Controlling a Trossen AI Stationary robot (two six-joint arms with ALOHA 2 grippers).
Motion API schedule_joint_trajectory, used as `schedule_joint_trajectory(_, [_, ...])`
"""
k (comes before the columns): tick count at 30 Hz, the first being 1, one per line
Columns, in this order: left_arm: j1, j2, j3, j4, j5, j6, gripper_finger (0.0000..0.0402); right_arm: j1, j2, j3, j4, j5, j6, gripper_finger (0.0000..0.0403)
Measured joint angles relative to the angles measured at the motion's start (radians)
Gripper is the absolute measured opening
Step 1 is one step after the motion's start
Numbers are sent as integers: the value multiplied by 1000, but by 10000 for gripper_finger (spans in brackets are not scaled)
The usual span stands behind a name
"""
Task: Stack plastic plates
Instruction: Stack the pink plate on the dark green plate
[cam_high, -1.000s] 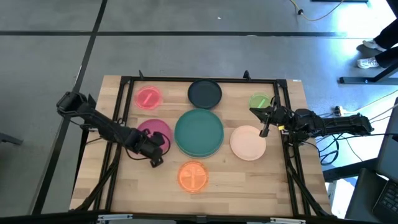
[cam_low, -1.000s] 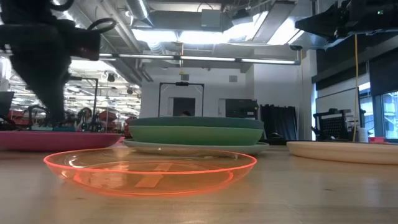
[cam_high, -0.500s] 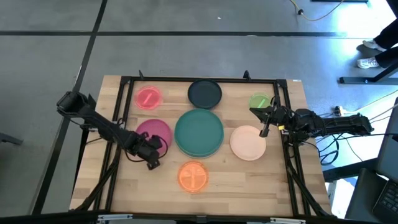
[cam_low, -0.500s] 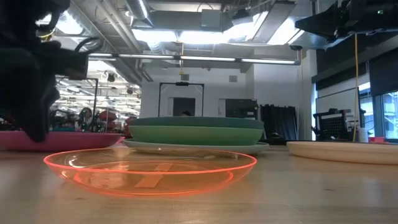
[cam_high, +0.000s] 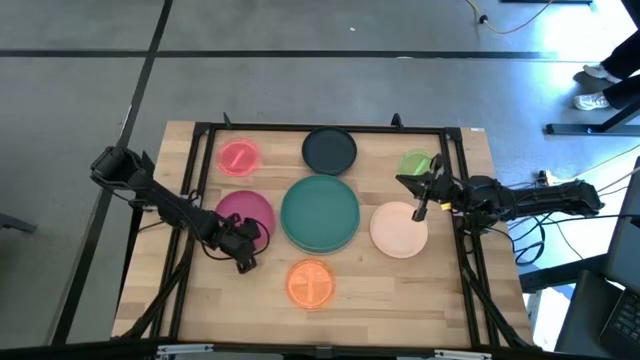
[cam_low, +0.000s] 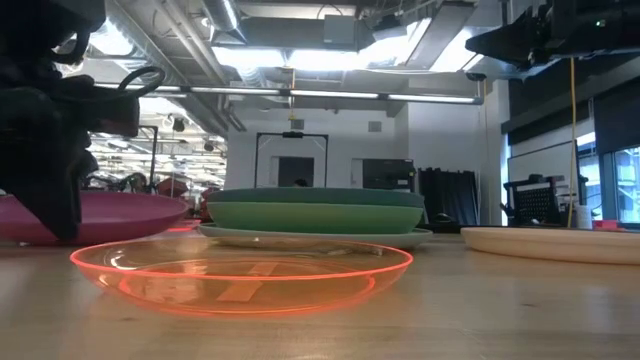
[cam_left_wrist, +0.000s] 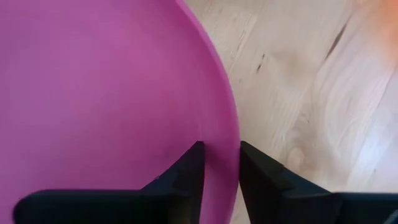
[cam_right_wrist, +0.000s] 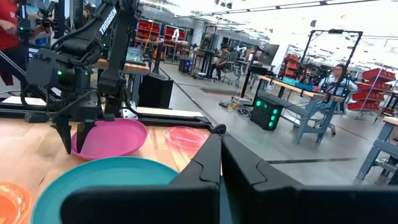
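Observation:
My left gripper (cam_high: 243, 257) stands at the near edge of the magenta plate (cam_high: 247, 211) and is closing on its rim. The plate shows tilted in the low view (cam_low: 110, 216). At the table's middle a teal plate (cam_high: 320, 211) tops a stack; in the low view it lies on a green plate (cam_low: 315, 216) and a pale one under that. The peach plate (cam_high: 397, 231), the clear orange plate (cam_high: 310, 283), the clear pink plate (cam_high: 238, 158), the dark navy plate (cam_high: 329, 150) and the small light green plate (cam_high: 416, 163) lie flat on the wood. My right gripper (cam_high: 419, 207) hovers shut over the peach plate's far edge. My left gripper straddles the magenta plate's rim (cam_left_wrist: 232, 134) at its near edge. One finger (cam_left_wrist: 189, 171) lies over the plate's inside and the other (cam_left_wrist: 261, 180) outside the rim. The fingers come down from above at a slant. The far edge is raised and the plate sits tilted.
A black frame (cam_high: 320, 128) runs round the work area on the wooden table (cam_high: 380, 290). The orange plate lies just to the right of my left gripper, toward the near edge. Bare wood shows along the near edge. People and benches stand in the room beyond.
My left gripper has come down and moved a little toward the table's left, onto the magenta plate's near rim. The plate, flat on the table a second ago, now stands tilted with its far edge raised.

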Motion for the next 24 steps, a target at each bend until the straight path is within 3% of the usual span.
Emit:
schedule_joint_trajectory(7, [0,-1,0,17,-23,26,39,0,49,0,26,0,-29,7])
schedule_joint_trajectory(24, [0,3,119,-72,-68,115,15,0,38,0,50,0,-33,7])
